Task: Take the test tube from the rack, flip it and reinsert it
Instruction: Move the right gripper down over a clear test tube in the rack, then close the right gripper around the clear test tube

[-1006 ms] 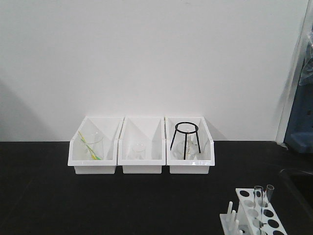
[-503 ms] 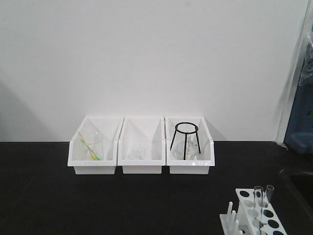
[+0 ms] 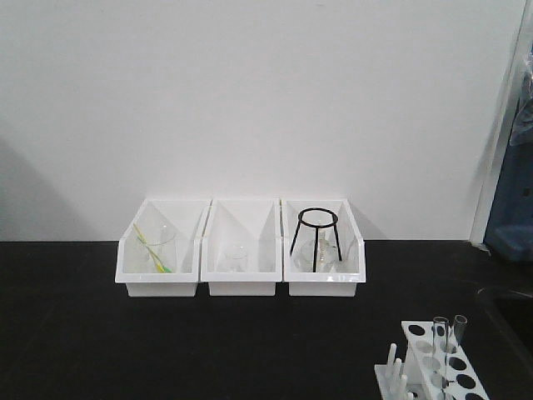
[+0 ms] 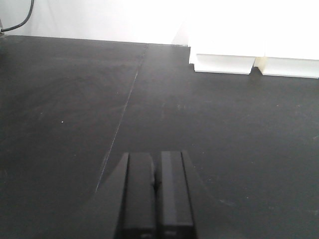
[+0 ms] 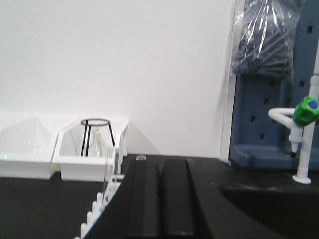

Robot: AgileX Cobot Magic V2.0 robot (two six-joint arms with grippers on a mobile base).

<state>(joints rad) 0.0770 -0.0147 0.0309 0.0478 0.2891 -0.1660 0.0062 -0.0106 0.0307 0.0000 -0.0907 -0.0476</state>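
Black tabletop (image 3: pixel 250 342) fills the lower half of the front view, with a pale seam running across it in the left wrist view. Nearest the cameras are the two pincers. The left gripper (image 4: pixel 157 199) hangs above bare table with its two fingers pressed together and nothing between them. The right gripper (image 5: pixel 159 199) also has its two fingers closed side by side, empty, just right of the rack.

One rack (image 3: pixel 416 367) stands at the near right corner of the table, cut off by the lower edge. Its top plate has two rows of round holes, and white pegs (image 3: pixel 393 362) stand along its left side. Two test tubes stand upright in it at the far end, one (image 3: pixel 440 342) beside the other (image 3: pixel 458 333).

Farther back, three white bins sit touching in one row against the wall. The left bin (image 3: pixel 162 287) holds a glass beaker (image 3: pixel 158 242) with a yellow-green stick. The middle bin (image 3: pixel 241 287) holds one small glass (image 3: pixel 236 257). The right bin (image 3: pixel 325 287) holds one black tripod stand (image 3: pixel 317 237) over a flask.

Behind all this is a plain white wall (image 3: pixel 250 100). To its right are a blue pegboard (image 5: pixel 269 119), a clear bag (image 5: pixel 266 35) hanging on it and one green-capped tap (image 5: pixel 306 112).
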